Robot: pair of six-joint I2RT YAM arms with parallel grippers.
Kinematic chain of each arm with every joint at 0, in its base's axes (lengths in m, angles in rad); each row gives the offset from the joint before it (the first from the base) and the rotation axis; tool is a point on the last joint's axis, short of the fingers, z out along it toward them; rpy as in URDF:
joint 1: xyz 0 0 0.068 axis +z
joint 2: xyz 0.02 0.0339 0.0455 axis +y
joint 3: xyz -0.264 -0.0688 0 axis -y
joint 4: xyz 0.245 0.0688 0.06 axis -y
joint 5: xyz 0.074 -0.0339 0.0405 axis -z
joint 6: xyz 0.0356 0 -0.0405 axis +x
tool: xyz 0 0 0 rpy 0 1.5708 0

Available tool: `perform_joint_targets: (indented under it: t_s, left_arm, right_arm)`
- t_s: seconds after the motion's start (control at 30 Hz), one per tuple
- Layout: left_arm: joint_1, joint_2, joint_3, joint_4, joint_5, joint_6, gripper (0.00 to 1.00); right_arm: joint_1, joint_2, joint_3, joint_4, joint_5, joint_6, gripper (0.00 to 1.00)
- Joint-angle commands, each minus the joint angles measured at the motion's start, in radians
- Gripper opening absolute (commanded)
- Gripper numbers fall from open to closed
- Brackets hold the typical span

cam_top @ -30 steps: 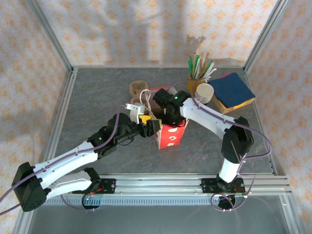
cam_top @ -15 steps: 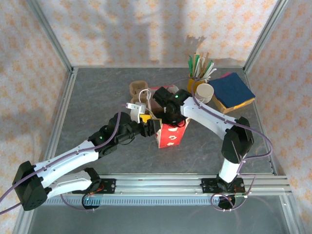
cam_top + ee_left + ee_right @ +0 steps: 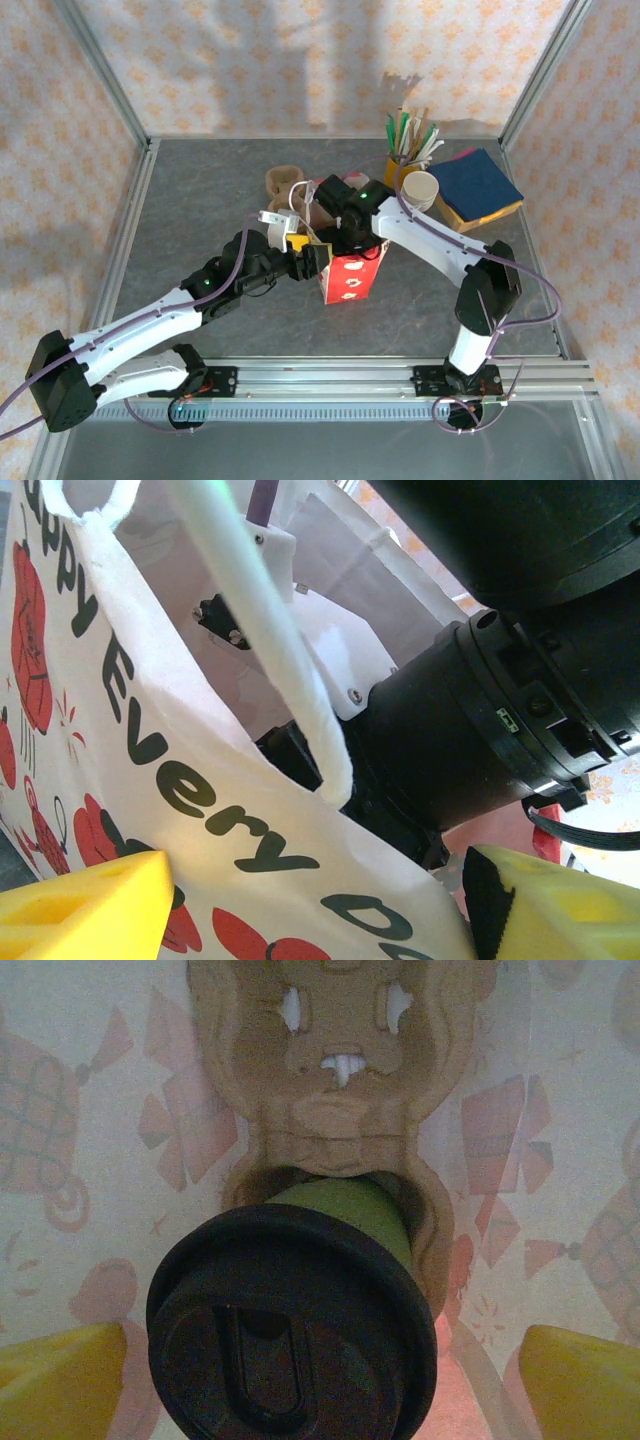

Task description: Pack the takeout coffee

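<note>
Right now the coffee cup stands inside the red-and-white bag, which sits upright near the middle of the tabletop. From the right wrist, the cup is seated in one hole of a brown pulp carrier lying at the bottom of the bag, and its round black lid is on.

The right claw reaches down into the bag from above with its jaws wide apart. Its yellow pads stand on either side of the lid and touch neither the lid nor the cup.

The left claw is at the side of the bag facing the tabletop's left edge, its jaws also apart. The printed wall of the bag runs between its two yellow pads; whether either pad presses on it I cannot tell.

Toward the far right corner stand a yellow cup of sticks, a white cup just beside it, and a blue pad.
</note>
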Motion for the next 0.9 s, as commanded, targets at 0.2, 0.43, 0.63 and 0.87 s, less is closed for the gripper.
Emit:
perform_joint_targets:
  t_s: [0.2,0.43,0.63,0.87]
  left_arm:
    - [0.007,0.014,0.03,-0.023,-0.007,0.011,0.76]
    - [0.007,0.017,0.029,-0.02,-0.006,0.011,0.76]
    - [0.007,0.013,0.027,-0.023,-0.007,0.01,0.76]
    - [0.007,0.013,0.027,-0.021,-0.006,0.009,0.76]
  right_arm:
    - [0.0,-0.061,0.046,-0.015,0.002,0.018,1.0]
    - [0.0,-0.072,0.056,-0.005,-0.001,0.021,1.0]
    - [-0.001,-0.083,0.064,0.004,-0.005,0.024,1.0]
    - [-0.001,-0.095,0.052,0.017,-0.012,0.029,1.0]
